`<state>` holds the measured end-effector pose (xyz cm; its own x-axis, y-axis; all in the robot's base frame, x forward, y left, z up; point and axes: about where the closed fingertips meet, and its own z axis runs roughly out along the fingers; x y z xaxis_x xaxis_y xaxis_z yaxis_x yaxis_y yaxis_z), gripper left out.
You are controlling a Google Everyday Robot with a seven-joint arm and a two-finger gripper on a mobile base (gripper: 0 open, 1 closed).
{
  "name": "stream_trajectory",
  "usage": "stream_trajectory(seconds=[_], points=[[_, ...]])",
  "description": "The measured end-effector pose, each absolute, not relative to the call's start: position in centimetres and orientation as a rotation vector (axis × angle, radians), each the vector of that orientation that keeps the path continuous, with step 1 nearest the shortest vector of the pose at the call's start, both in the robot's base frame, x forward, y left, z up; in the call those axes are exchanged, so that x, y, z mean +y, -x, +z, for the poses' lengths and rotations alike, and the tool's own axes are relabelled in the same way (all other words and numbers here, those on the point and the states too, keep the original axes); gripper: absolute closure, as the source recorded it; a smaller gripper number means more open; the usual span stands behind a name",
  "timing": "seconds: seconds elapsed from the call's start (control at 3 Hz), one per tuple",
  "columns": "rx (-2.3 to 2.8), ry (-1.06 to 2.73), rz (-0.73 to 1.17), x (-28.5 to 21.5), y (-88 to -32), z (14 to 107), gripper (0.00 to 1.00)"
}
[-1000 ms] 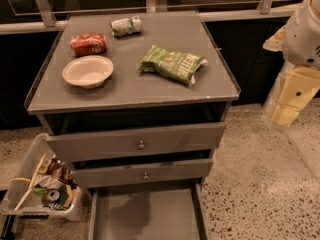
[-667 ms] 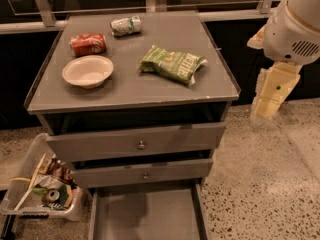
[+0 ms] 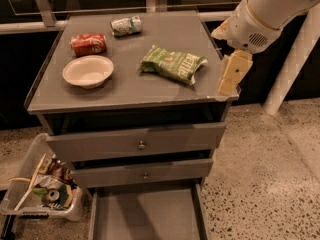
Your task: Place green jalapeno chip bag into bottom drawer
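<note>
One green jalapeno chip bag [image 3: 172,64] lies apart from the gripper [image 3: 231,77], which is fully open.

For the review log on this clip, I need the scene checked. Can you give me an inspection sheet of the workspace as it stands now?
Surface: grey cabinet top, four items on it.
Job's things: green jalapeno chip bag lies flat on the top, right of centre; bottom drawer is pulled open.
Clutter: white bowl, red can and crushed green-white can, all left of the bag.
Grippers: gripper at the top's front right corner, apart from the bag.
Cables: nothing seen.
Surroundings: two upper drawers shut; bin of rubbish on the speckled floor, left of the cabinet.
</note>
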<state>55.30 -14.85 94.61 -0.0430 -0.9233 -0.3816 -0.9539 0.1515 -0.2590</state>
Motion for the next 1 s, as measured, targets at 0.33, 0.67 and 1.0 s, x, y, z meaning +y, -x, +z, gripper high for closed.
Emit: stream_trajectory(seconds=[0.33,0.67,1.0], points=[[1.979,1.785,0.089,-14.8,-55.3,94.6,0.0],[1.912,1.741,0.09,-14.6,-56.6,94.9,0.0],[1.814,1.622,0.15,-13.4,-59.5,94.1,0.0]])
